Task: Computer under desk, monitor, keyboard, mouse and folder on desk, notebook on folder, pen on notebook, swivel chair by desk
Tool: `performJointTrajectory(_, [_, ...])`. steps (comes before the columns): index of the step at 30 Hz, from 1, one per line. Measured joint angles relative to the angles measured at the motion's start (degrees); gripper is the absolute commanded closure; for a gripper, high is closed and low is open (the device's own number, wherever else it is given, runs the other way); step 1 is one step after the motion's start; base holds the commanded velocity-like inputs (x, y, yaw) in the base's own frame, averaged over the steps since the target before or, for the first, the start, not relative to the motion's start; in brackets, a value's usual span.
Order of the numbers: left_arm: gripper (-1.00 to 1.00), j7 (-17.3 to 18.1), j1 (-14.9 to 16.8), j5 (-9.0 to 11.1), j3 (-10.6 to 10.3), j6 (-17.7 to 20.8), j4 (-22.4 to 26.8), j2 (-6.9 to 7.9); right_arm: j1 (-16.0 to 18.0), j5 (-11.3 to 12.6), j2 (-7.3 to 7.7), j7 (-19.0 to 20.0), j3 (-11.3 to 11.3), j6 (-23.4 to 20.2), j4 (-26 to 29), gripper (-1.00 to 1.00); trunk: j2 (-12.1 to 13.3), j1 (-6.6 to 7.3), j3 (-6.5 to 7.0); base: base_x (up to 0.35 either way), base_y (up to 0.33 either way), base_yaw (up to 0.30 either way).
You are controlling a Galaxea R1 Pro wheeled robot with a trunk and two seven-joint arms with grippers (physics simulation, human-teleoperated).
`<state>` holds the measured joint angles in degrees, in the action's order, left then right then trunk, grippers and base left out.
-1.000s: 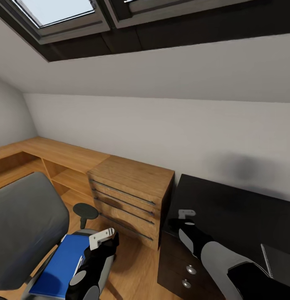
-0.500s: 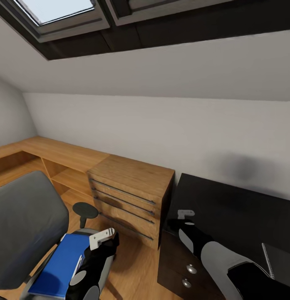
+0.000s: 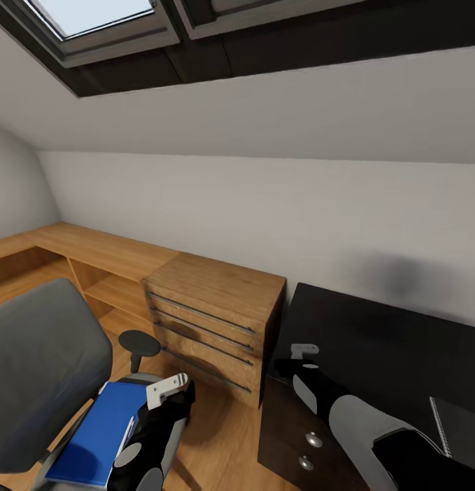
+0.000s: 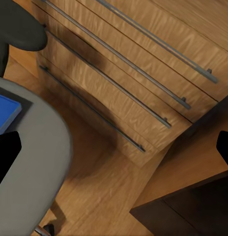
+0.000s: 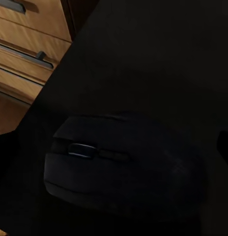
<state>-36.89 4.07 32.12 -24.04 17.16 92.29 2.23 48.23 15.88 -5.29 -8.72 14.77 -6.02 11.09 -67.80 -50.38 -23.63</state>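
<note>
Notebook (image 3: 462, 426) — cut by the frame edge; folder (image 3: 94, 436) — partly behind the arm.

A wooden chest of drawers (image 3: 213, 320) with long metal bar handles (image 3: 200, 331) stands against a pale wall (image 3: 264, 211), joined to a low wooden shelf unit (image 3: 80, 262) running toward the corner. Above, a dark-framed skylight (image 3: 94, 27) sits in the sloped ceiling (image 3: 278, 112). The floor (image 3: 213, 436) is wood.

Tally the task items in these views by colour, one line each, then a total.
Blue: 1, the folder
Grey: 2, the swivel chair and the notebook
Black: 2, the desk and the mouse
Total: 5
</note>
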Motion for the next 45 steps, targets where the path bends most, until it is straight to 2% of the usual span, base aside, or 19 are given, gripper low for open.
performJointTrajectory(26, [-1.00,0.0,0.0,0.0,0.0,0.0,0.0,0.00,0.0,0.0,0.53,-0.2,-0.1,-0.1,-0.1,-1.00,0.0,0.00,0.00,0.000,0.000,0.000])
performJointTrajectory(35, [-1.00,0.0,0.0,0.1,-0.1,0.0,0.0,-0.08,0.0,0.0,0.50,-0.2,-0.1,-0.1,-0.1,-1.00,-3.6,-1.97,-1.61,0.000,0.000,0.000])
performJointTrajectory(45, [-1.00,0.0,0.0,0.1,-0.1,0.0,0.0,-0.09,0.0,0.0,0.44,-0.2,-0.1,-0.1,-0.1,-1.00,-3.6,-1.98,-1.62,0.000,0.000,0.000])
